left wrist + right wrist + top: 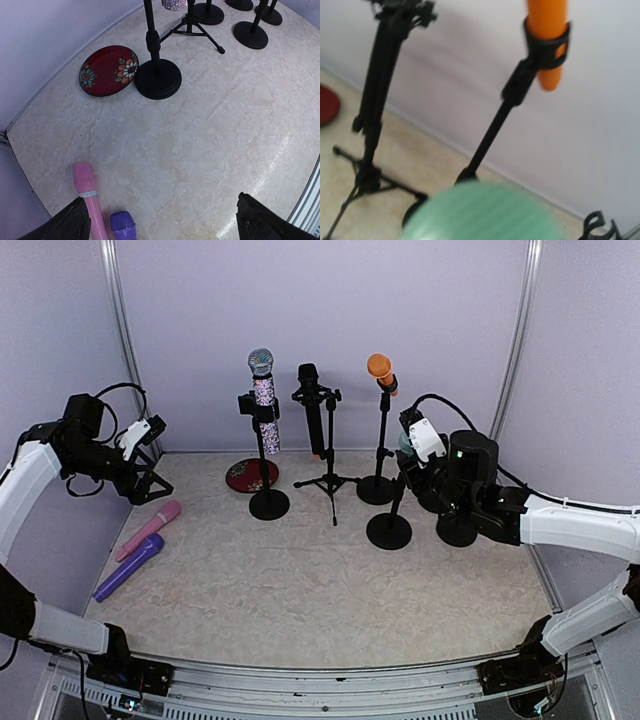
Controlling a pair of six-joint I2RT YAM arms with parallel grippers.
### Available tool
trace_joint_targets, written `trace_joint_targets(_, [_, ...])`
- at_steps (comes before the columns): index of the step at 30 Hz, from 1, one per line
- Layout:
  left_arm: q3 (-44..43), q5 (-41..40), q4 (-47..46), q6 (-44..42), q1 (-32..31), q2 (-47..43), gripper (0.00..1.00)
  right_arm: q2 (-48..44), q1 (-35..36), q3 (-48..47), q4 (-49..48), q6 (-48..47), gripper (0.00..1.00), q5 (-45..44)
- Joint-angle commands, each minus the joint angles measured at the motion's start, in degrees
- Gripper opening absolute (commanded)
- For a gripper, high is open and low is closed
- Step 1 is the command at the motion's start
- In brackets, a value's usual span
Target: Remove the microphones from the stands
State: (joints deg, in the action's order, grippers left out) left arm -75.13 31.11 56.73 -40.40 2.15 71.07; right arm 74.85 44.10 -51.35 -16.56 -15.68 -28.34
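Note:
A microphone with a green head [405, 443] sits on top of a short black stand [389, 531] at the right of the table. My right gripper [410, 457] is at that head, its fingers on either side of the microphone. In the right wrist view the blurred green head [480, 212] fills the bottom edge and hides my fingers, so how tightly they close does not show. My left gripper [150, 483] hovers far to the left, open and empty, with both fingertips [75, 222] spread wide over the table.
A pink microphone [150, 528] and a purple one [130, 566] lie on the table at the left. Behind stand a glitter microphone [263, 390], a black one on a tripod [311, 405] and an orange one [547, 40]. A red flowered plate [108, 70] lies by the back wall.

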Motion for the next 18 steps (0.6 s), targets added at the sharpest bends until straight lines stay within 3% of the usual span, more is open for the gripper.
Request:
trace_joint_targets(1, [0.91,0.07,1.16,-0.64,-0.47,-1.37,0.99,0.62,-0.24,-0.99,-6.58,-1.48,0.59,-2.77])
trace_joint_targets(10, [1.14,0.09,1.14,-0.8,-0.93,-1.99,0.99,4.04,-0.27,-2.54,-7.34,-2.95,0.55,-1.91])
trace_joint_targets(18, [2.23,0.33,0.45,-0.43,-1.38,-2.16,0.99,4.97,-0.03,-4.49,-8.88,-3.67,0.19,0.94])
